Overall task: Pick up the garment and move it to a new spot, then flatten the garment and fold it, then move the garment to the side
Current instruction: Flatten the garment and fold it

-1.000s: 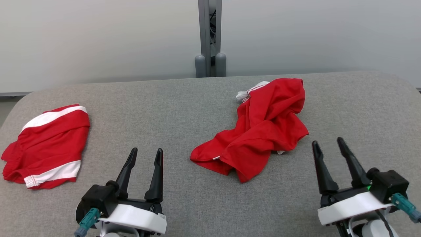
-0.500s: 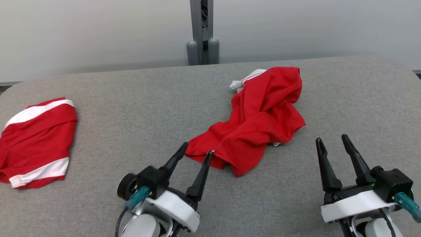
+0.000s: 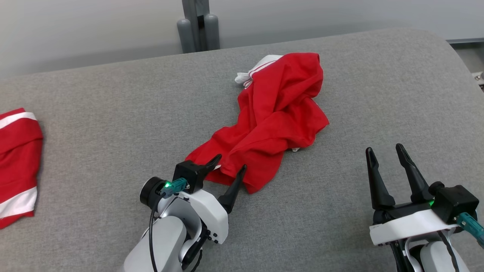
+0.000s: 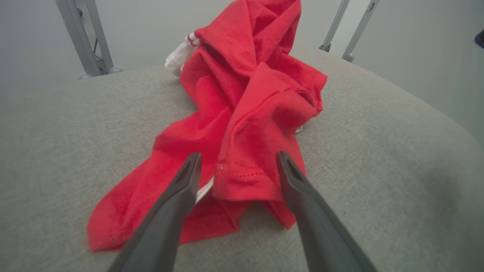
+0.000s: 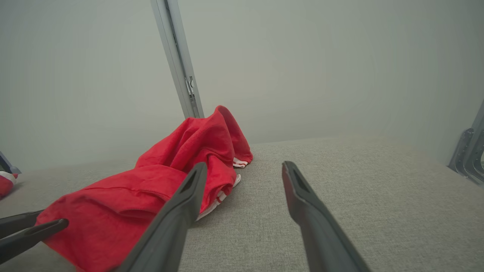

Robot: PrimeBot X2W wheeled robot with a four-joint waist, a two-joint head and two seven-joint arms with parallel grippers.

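Note:
The garment (image 3: 276,113) is a crumpled red piece with a white-trimmed end at its far side, lying mid-table. My left gripper (image 3: 231,161) is open, its two fingers straddling the near hem. The left wrist view shows the garment (image 4: 245,113) with a folded red corner between the spread fingers of that gripper (image 4: 238,154). My right gripper (image 3: 384,147) stands open at the lower right, apart from the cloth, with nothing between its fingers. In the right wrist view that gripper (image 5: 244,164) points past the garment (image 5: 170,181), which lies to the left.
A second red garment with white bands (image 3: 17,170) lies at the table's left edge. The grey padded table (image 3: 113,113) rounds off at the far right corner (image 3: 450,41). A grey post (image 3: 196,22) stands behind the table's far edge.
My left gripper has moved forward and rightward to the garment's near hem and now straddles it, still open. The head camera has turned right. The right gripper has moved a little.

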